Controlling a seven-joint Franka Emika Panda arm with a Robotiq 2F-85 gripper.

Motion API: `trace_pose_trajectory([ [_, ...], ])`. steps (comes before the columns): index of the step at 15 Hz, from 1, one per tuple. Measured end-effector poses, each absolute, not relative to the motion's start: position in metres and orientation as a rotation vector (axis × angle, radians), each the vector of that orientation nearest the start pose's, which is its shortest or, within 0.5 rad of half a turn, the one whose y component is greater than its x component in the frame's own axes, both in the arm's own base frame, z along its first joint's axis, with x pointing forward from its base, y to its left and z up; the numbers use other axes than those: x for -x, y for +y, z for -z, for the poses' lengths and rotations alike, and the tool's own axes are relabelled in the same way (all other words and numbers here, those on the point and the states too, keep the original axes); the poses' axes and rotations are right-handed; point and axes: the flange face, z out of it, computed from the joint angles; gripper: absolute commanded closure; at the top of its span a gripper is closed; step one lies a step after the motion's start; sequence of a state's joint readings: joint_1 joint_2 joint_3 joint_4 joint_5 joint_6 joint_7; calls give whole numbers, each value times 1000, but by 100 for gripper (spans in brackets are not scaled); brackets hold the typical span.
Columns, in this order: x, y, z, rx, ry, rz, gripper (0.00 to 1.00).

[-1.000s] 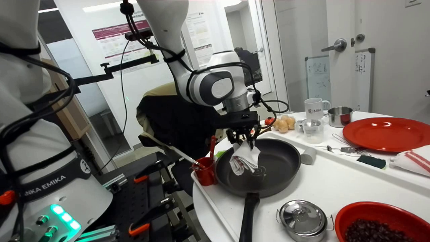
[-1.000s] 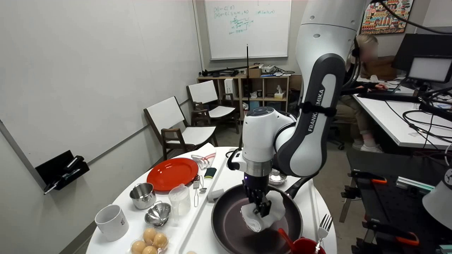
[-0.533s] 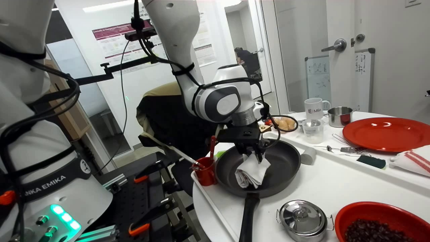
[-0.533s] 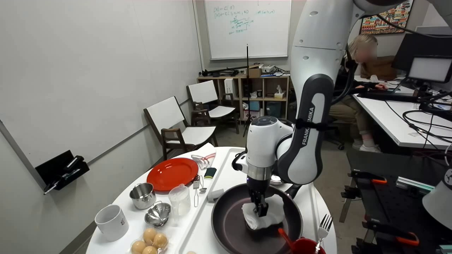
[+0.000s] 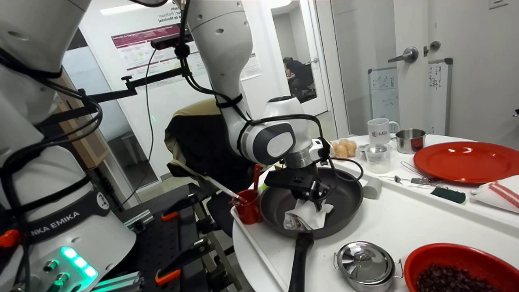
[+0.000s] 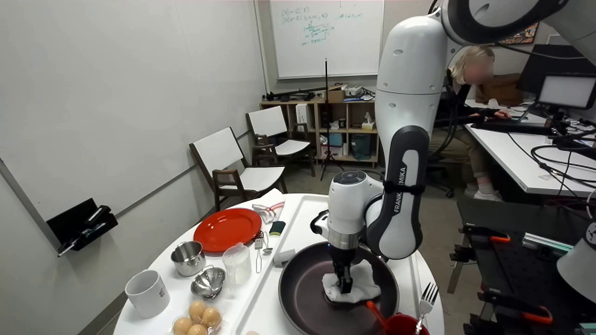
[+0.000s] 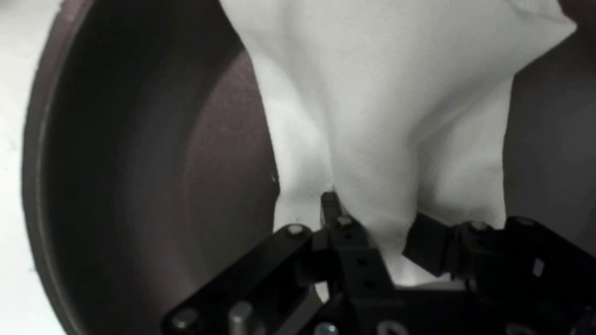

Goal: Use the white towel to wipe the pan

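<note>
The white towel [image 5: 310,217] is bunched and lies on the floor of the dark pan [image 5: 275,209], toward the handle side. It also shows in an exterior view [image 6: 362,286] inside the pan [image 6: 302,291]. My gripper [image 5: 311,202] points down into the pan, its fingers around a fold of towel. In the wrist view the towel [image 7: 372,93] fans out from between the fingers [image 7: 372,225], over the pan floor [image 7: 223,139]. The fingertips are partly sunk in the cloth. The pan surface under the towel is hidden.
A red cup [image 5: 248,207] with utensils stands against the pan's side. The pan's black handle [image 5: 301,259] points to the table's front. A lidded steel pot [image 5: 365,263], a red bowl of beans [image 5: 458,267], a red plate [image 5: 466,162] and a striped towel [image 5: 498,192] lie around.
My gripper has moved down and toward the pan's handle with the towel in it. The towel was hanging above the pan; now it spreads against the pan floor.
</note>
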State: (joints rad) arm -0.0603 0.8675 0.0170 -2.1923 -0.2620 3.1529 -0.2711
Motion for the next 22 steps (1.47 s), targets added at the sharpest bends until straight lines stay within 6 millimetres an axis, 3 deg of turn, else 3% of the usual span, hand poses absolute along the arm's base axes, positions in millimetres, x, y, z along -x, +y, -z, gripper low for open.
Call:
trace_pose_trajectory([
  [4,-510,-9,-1,3110,-681,174,96],
  [9,-529,-61,-6,3215,-537,237,96],
  [11,-531,-60,-6,3219,-528,244,96],
  [15,-535,-24,-4,3178,-601,267,96],
  [20,-533,64,-4,3050,-753,315,96],
  [22,-530,89,-5,3011,-790,320,96],
])
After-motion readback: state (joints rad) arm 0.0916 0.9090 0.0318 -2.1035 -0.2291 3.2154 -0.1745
